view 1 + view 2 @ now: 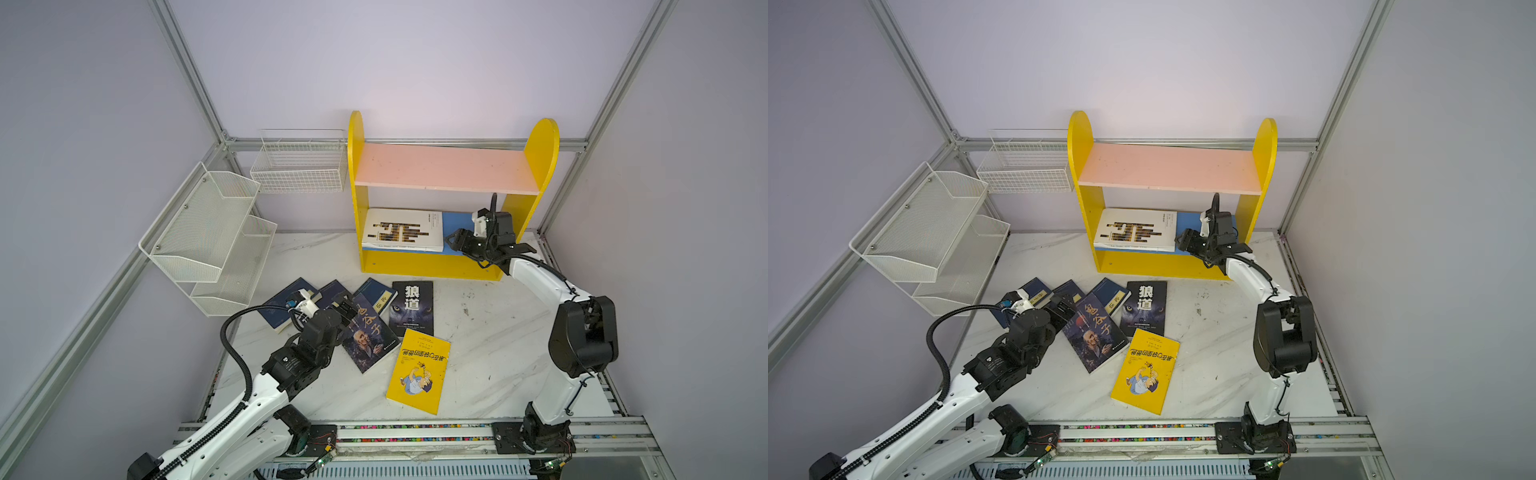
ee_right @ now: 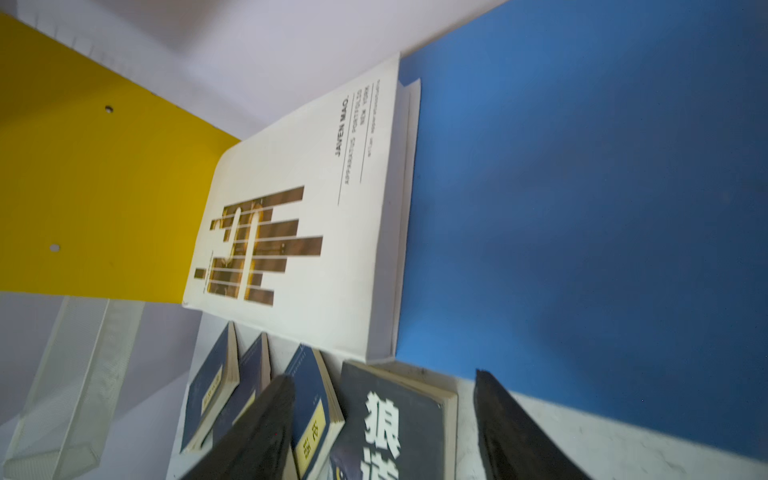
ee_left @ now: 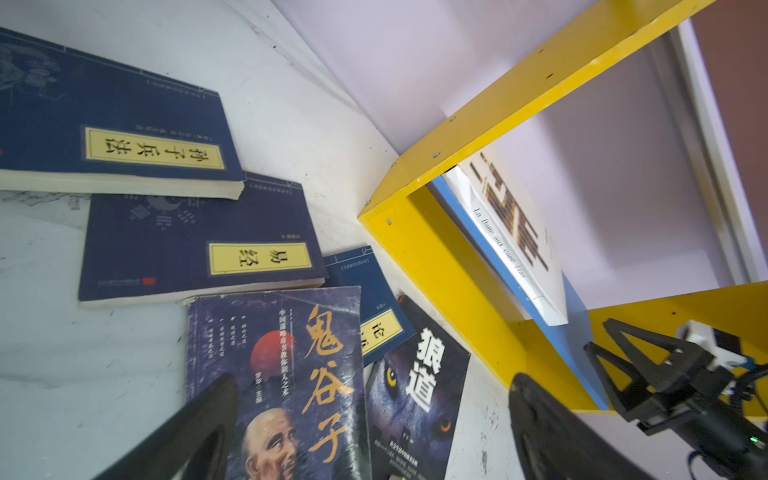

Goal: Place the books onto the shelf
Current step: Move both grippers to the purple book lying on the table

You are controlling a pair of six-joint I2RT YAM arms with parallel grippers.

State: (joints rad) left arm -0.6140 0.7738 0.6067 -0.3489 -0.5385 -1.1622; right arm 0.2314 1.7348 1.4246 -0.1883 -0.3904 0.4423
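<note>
The right gripper (image 1: 452, 240) has its fingers spread and empty, just beside the white book (image 1: 401, 230) lying flat on the shelf's (image 1: 432, 266) blue lower board (image 1: 457, 226). The left gripper (image 1: 347, 308) has its fingers spread wide and empty over the portrait book (image 1: 368, 338), which lies among five other books (image 1: 413, 307) on the table (image 1: 498, 340).

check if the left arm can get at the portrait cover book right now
Probably yes. The left arm hovers over the corner of the portrait cover book, jaws wide open, and nothing lies on that book. It lies flat, though, so gripping an edge may be awkward.
</note>
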